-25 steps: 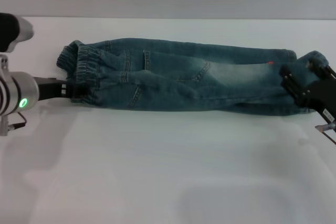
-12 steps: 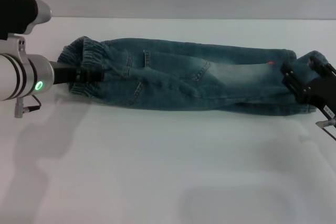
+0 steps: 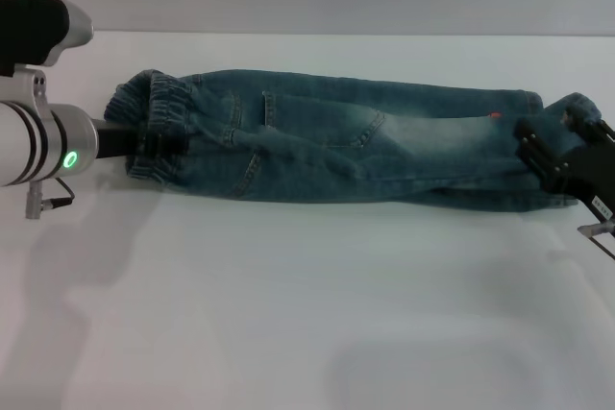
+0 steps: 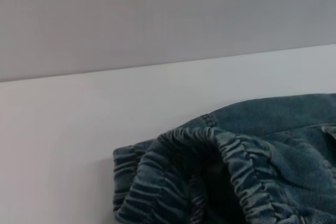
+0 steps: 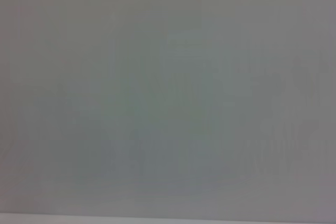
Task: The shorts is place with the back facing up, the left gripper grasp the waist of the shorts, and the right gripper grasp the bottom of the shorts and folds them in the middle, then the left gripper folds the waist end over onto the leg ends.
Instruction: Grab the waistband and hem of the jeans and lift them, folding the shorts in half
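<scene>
Head overhead; wrist views low, close.

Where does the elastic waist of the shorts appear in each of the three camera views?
Head view: the waist is at the shorts' left end, at the left gripper.
Left wrist view: the waist fills the lower middle.
Right wrist view: not visible.
Shared landmark: the white table.

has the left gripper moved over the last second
Yes. In the head view the left gripper, at the waist of the shorts, has risen and shifted right against the table's back edge.
</scene>
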Controlling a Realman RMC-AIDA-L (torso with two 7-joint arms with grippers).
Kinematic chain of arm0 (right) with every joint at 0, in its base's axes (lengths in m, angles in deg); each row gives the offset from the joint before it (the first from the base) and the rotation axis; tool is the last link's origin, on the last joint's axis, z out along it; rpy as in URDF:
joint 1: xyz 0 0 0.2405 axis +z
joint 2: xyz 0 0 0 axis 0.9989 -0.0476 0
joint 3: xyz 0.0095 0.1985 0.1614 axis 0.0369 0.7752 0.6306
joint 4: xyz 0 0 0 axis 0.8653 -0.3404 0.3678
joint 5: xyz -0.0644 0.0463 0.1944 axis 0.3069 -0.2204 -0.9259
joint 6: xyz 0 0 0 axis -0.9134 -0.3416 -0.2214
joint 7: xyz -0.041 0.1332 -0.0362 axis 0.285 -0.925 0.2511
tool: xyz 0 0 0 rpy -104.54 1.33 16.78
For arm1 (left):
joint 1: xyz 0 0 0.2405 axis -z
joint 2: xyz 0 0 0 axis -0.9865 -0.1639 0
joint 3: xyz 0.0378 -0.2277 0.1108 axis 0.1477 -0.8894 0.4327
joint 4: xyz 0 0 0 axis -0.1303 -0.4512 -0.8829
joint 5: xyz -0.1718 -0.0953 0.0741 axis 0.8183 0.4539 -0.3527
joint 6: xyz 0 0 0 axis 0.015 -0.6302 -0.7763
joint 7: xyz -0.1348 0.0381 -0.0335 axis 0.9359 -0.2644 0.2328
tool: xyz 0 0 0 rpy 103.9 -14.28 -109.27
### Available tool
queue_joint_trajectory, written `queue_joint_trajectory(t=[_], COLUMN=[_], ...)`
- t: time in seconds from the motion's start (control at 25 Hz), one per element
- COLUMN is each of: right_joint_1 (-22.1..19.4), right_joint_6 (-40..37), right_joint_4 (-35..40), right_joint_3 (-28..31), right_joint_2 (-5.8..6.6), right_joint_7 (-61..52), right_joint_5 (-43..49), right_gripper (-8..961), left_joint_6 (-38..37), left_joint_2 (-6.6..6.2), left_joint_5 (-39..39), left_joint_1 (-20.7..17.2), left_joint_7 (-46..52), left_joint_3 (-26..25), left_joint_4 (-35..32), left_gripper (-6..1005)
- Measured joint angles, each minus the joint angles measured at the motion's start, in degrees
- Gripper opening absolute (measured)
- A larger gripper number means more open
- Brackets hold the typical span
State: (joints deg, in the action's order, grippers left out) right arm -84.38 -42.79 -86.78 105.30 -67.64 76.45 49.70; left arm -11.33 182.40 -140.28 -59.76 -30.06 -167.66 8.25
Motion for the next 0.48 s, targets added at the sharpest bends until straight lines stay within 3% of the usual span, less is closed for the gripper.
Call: queue_joint_trajectory(t=[0.28, 0.48], right_joint_1=[0.22, 0.20], right_joint_6=[-0.56, -0.60], right_joint_4=[0.00, -0.01], right_joint_3=[-0.04, -0.13], right_joint_2=[0.11, 0.16], right_joint_7=[-0.78, -0.78], right_joint_5=[0.11, 0.11], right_gripper=[643, 643], left_joint_6=[4.57, 6.29], left_joint_2=[-0.02, -0.15], left_joint_5=[-1.40, -1.95], left_joint_1=[-3.27, -4.65], left_joint_7=[2.25, 2.75], left_joint_3=[-0.11, -0.38], left_joint_4=[6.95, 7.73], left_gripper=[805, 802])
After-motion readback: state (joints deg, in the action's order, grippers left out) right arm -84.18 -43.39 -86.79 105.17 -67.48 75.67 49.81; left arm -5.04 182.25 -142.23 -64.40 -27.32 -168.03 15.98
